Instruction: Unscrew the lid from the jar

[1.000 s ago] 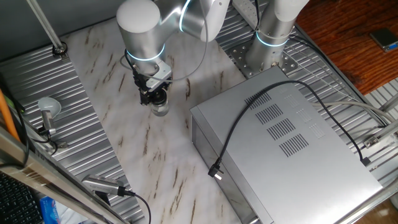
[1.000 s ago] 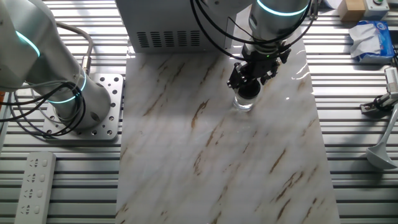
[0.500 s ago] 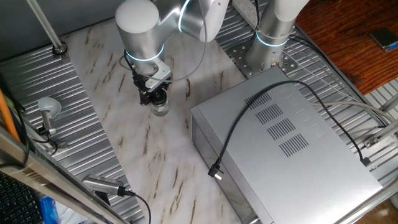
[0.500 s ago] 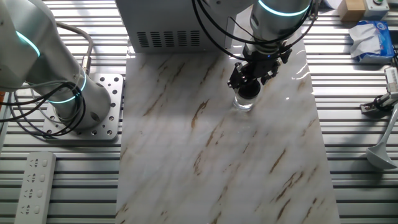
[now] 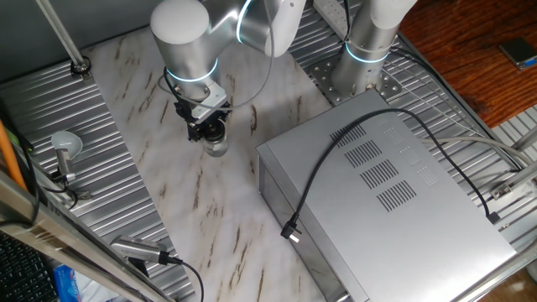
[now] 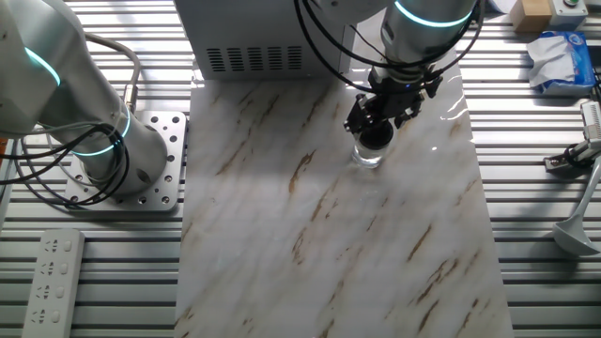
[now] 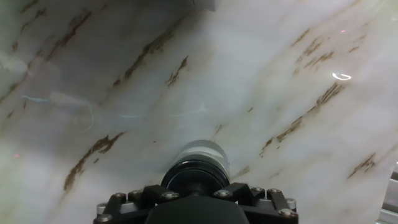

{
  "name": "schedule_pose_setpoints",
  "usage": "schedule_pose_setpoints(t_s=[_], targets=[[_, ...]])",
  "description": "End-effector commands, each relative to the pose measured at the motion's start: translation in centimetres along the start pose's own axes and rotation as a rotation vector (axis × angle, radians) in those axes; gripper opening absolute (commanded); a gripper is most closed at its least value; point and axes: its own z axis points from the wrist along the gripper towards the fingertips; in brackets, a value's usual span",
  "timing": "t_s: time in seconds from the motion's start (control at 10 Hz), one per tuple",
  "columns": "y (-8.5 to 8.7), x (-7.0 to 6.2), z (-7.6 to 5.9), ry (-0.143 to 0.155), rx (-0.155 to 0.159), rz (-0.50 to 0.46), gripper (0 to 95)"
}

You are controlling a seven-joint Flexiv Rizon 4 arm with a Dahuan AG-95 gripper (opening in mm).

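Marble-patterned board covers the middle of a ribbed metal table, and everything here is placed from the big grey box on it. Far left of the box, at the table's edge, a grey ladle lies with its bowl showing. Nearer, just left of the box's upper corner, the jar stands upright on the marble, well apart from the box. The lid sits on top of it, apparently not yet off. The gripper comes straight down over the lid, its black fingers on either side; it looks closed on the lid, though the contact itself is hidden under the wrist.

The main risk, as I judge it: nothing holds the jar itself. It is small, clear and light on a smooth slab, so a twist may spin jar and lid together and loosen nothing. An off-centre grip could tip it or drag it sideways. Lifting too early, with the thread still engaged, would carry the whole jar up.
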Motion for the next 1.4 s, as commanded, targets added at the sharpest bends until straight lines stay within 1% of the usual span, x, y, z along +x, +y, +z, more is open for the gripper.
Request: schedule_pose_setpoints(t_s=[0.1,0.4,0.5,0.7,0.8,1.4], targets=[[-0.01,0.02,-0.07,-0.002,-0.002,0.0,76.0],[-0.01,0.02,-0.07,-0.001,-0.001,-0.001,76.0],[-0.01,0.02,-0.07,-0.001,-0.001,-0.001,57.0],[-0.01,0.02,-0.07,0.0,-0.001,0.002,57.0],[-0.01,0.02,-0.08,0.0,-0.002,0.007,38.0],[-0.02,0.02,-0.18,0.0,-0.003,0.007,38.0]])
